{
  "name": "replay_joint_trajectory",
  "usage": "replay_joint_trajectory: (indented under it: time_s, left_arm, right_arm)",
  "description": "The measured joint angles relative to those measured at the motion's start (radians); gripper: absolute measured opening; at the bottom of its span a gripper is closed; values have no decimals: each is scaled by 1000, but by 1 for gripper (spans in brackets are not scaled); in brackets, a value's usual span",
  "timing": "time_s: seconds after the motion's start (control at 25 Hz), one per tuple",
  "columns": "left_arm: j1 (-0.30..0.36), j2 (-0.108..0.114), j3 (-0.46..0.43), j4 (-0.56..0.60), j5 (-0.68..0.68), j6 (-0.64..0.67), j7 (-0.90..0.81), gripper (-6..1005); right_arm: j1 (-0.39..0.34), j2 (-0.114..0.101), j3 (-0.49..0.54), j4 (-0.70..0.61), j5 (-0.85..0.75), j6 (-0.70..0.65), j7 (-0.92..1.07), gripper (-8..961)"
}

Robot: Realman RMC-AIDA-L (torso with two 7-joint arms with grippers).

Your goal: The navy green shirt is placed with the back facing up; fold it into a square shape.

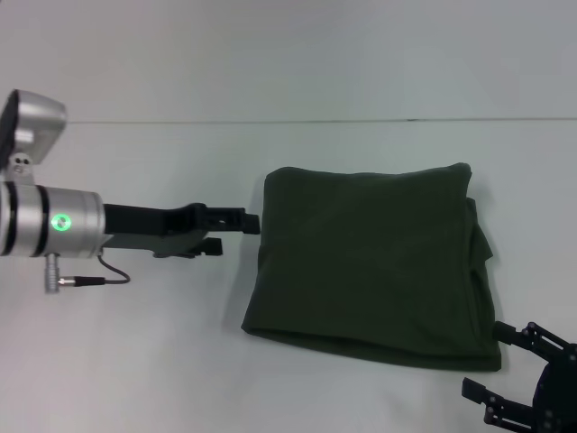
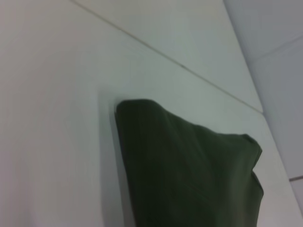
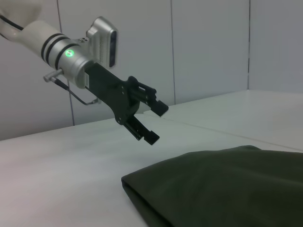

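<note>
Overhead, shirt [image 1: 370,266] lies folded near-square on tabletop [image 1: 162,361]; left claw [image 1: 236,230], spread, empty, hangs just beside its left edge. Left wrist: shirt corner [image 2: 189,170] close ahead. Overhead again: right claw [image 1: 505,365], parted, empty, by near-right corner, barely farther off.

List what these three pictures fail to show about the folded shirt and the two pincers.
- navy green shirt: front lettering folded under, every view.
- navy green shirt: near part cut off by the edge, both wrist views.
- right pincer: partly cut off at the head view's corner.
- left pincer: absent from its own wrist view.
</note>
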Motion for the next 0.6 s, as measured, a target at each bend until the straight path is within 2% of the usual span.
replay_joint_trajectory:
  time_s: [0.32, 0.6]
  left_arm:
    - [-15, -10, 34, -45, 1, -41, -5, 839]
    - [-23, -35, 64, -52, 1, -97, -3, 827]
  right_arm:
    - [-1, -1, 0, 0, -1, -4, -1, 900]
    - [-2, -1, 0, -8, -2, -17, 5, 900]
